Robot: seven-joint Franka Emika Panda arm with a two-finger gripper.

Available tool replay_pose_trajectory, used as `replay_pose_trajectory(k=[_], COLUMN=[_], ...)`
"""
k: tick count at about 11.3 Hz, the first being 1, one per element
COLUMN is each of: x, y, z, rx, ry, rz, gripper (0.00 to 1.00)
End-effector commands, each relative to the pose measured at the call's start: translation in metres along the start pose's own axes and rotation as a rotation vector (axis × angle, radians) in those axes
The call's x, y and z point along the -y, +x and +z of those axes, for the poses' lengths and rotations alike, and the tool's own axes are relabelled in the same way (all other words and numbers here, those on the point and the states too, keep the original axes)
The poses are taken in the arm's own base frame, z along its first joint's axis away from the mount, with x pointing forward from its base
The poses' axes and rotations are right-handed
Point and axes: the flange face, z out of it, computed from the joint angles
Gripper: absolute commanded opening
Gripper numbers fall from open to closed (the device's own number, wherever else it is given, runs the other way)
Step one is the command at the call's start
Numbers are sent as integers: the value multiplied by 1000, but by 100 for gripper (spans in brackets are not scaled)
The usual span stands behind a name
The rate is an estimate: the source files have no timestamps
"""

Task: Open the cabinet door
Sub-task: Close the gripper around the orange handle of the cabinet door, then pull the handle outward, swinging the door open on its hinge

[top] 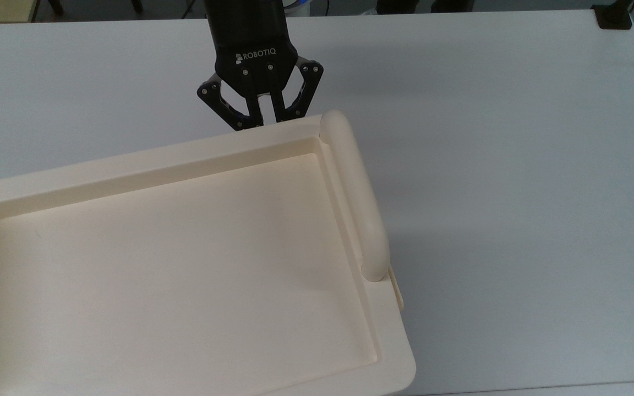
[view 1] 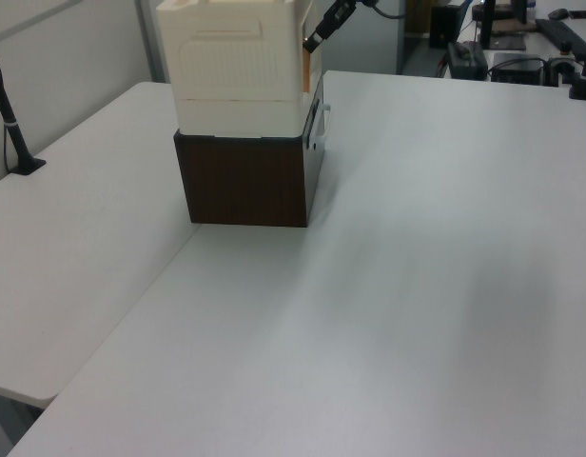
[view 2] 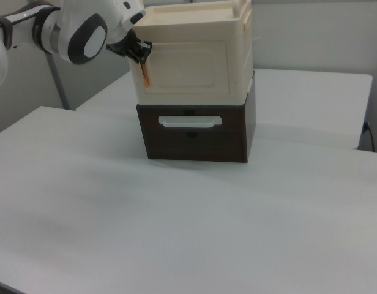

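The cabinet is a cream plastic box standing on a dark brown drawer unit. In the top view its recessed top has a thick rounded bar along the right. The cabinet door is the framed front panel in the right view, with an orange strip showing along its left edge. My gripper sits at that edge with its fingers close together on it. In the top view my gripper dips behind the cabinet's far rim, tips hidden. In the left view my gripper is at the cabinet's upper right corner.
The drawer unit has a white handle on its front, which pokes out as a small tab in the left view. The white table stretches wide to the top view's right. A black post stands at the left view's left.
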Motion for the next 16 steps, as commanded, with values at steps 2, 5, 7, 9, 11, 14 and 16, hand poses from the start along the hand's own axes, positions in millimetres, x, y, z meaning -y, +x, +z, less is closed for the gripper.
replay_pose_trajectory(k=[2,5,7,9,11,14,16], x=[-18,-25,-28,-30,-31,-56,-80], y=[-10,-10,-14,-17,-20,-26,-34], z=[-18,-23,-21,-20,-20,-36,-50], rx=[51,56,92,111,145,190,243], ry=[-28,-42,-47,-54,-61,-83,-87], rz=[8,6,-5,-11,-23,-16,-3], gripper=[12,12,12,12,12,17,52])
